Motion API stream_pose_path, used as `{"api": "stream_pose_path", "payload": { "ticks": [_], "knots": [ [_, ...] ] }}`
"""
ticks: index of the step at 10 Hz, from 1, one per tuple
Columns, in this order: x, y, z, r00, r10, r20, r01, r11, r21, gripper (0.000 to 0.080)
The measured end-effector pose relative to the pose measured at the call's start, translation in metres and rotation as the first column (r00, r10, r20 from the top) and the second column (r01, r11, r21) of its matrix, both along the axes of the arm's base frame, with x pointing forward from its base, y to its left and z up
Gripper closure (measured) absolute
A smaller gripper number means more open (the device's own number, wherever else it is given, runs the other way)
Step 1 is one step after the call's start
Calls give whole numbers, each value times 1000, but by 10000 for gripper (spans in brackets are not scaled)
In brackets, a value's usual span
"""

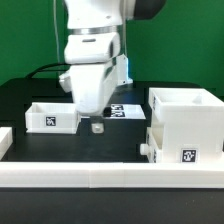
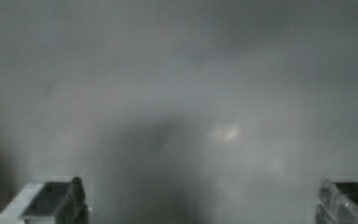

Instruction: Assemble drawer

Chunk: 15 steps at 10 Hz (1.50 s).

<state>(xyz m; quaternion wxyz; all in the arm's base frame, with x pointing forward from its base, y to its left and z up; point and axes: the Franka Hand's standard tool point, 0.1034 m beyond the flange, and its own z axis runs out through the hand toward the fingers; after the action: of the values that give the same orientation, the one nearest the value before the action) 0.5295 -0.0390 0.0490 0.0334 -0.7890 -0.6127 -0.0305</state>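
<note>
Drawer pieces are only partly joined. The tall box housing (image 1: 185, 118) stands on the black desk (image 1: 20, 95), and one small tray (image 1: 50, 116) sits well apart from the housing. My claw (image 1: 96, 118) hangs low over the desk between the two. Its fingertips (image 2: 51, 200) are spread apart with nothing between them, and the wrist view gives only a grey blur beyond them.

I judge the step in hand to be fetching the tray toward the housing. To do it well, I should close on one thin upright wall of the tray, keep it level, and square it with the housing's opening before pushing. I cannot see from here which side that opening is on.

All parts look like hard, smooth white plastic, boxy and thin-walled, probably slippery, and they carry black-and-white square tags. The marker board (image 1: 125, 110) lies flat behind my claw, nearer the housing than the tray is. A long low rail (image 1: 110, 176) runs in front of the housing.
</note>
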Motion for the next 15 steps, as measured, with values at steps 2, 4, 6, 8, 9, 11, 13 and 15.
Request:
{"api": "stream_pose_path", "payload": {
  "ticks": [2,4,6,8,9,11,13,15],
  "knots": [
    [-16,-8,3,982,-185,-25,185,983,-14,150],
    [-18,-7,2,951,-307,-39,306,952,-13,150],
    [-18,-5,2,900,-433,-52,433,901,-11,150],
    [-18,-7,2,833,-551,-48,552,834,-5,150],
    [-26,-16,3,759,-650,-34,650,760,-6,150],
    [-41,-36,6,593,-803,-58,803,595,-31,150],
    [-47,-41,5,446,-892,-73,893,449,-39,150],
    [-46,-37,5,361,-929,-84,930,366,-42,150]
  ]
}}
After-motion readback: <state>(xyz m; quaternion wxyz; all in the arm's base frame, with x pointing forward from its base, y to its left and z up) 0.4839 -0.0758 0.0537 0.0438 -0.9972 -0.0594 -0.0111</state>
